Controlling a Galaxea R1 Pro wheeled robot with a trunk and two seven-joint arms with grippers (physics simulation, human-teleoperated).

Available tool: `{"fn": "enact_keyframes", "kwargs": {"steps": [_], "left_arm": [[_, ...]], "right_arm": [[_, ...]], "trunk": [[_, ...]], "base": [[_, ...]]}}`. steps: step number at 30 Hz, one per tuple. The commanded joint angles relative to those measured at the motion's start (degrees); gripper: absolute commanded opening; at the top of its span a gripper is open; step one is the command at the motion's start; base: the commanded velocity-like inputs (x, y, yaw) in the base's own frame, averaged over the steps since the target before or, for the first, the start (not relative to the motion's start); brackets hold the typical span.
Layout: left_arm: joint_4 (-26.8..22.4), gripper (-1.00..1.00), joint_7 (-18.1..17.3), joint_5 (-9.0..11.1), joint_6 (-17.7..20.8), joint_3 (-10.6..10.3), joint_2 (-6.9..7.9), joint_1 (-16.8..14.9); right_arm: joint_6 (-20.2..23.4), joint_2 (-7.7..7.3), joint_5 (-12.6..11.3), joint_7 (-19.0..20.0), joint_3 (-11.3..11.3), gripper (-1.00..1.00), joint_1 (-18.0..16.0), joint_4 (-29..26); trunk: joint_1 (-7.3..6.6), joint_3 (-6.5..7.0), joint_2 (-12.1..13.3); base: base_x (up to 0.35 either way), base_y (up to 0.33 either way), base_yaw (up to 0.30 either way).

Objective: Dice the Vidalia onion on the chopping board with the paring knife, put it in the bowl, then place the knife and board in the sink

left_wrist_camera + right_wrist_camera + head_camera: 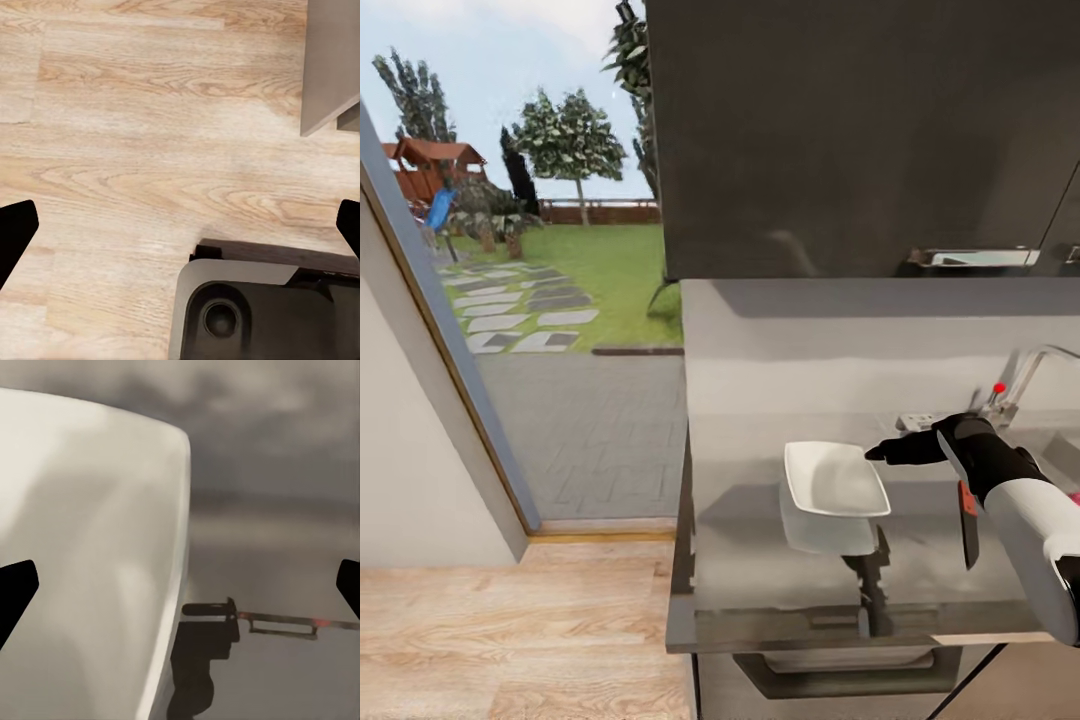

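The shallow white bowl (pixel 835 480) sits on the glossy grey countertop (pixel 750 570); its rim (pixel 90 555) looms close in the right wrist view. My right gripper (pixel 875 452) reaches in from the right, its tips at the bowl's far right corner, open (pixel 187 585) and empty. The paring knife (pixel 968 522), red-orange handle up and dark blade down, shows under my right forearm; I cannot tell whether it lies on the counter or hangs. A pink speck, perhaps the onion (pixel 1074 496), peeks out beside the arm. The sink's tap (pixel 1028 372) stands behind. My left gripper (pixel 187 225) is open over the floor. The chopping board is out of view.
Dark wall cabinets (pixel 860 130) hang low over the counter. A tall window (pixel 530 250) onto a garden stands to the left, above the wooden floor (pixel 510 630). My own dark base (pixel 255 315) lies under the left gripper. The counter's left end (pixel 682 520) is near the bowl.
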Motion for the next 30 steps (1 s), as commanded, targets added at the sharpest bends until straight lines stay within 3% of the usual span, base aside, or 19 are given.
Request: {"fn": "enact_keyframes", "kwargs": {"steps": [1,30], "left_arm": [[0.0,1.00,0.0,0.3,-0.1,0.0,0.00,0.0],[0.0,1.00,0.0,0.3,-0.1,0.0,0.00,0.0]], "right_arm": [[0.1,-0.03,0.6,0.5,0.1,1.00,0.0,0.0],[0.1,-0.07,0.6,0.5,0.0,1.00,0.0,0.9]], "trunk": [[0.03,-0.21,-0.1],[0.03,-2.86,-0.1]], "base": [[0.000,0.002,0.000],[0.000,0.000,0.000]]}}
